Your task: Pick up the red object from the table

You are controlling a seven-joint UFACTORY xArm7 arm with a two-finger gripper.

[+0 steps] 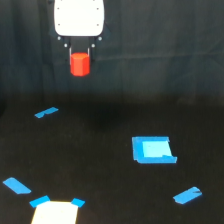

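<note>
The pincer (80, 54) hangs at the top of the exterior view, below a white housing (79, 19) whose upper edge is cut off by the frame. Its dark fingers (70, 52) blend into the dark background, so only their outline beside the red block (80, 64) can be made out; they sit on either side of the block's top, clamped on it. The block hangs below the housing, well above the blue tape marks, apparently clear of the worktop (100, 150), though the blur and even darkness hide where the worktop ends and the backdrop begins.

The block is plain red-orange, short and upright, with a slightly brighter upper rim; whether it is round or square is hard to tell.

On the worktop lie blue tape strips at the view's left (46, 112), lower left (16, 185) and lower right (187, 195), and a blue square (153, 149) right of centre. A pale patch with blue corners (56, 212) is cut off by the bottom edge.
</note>
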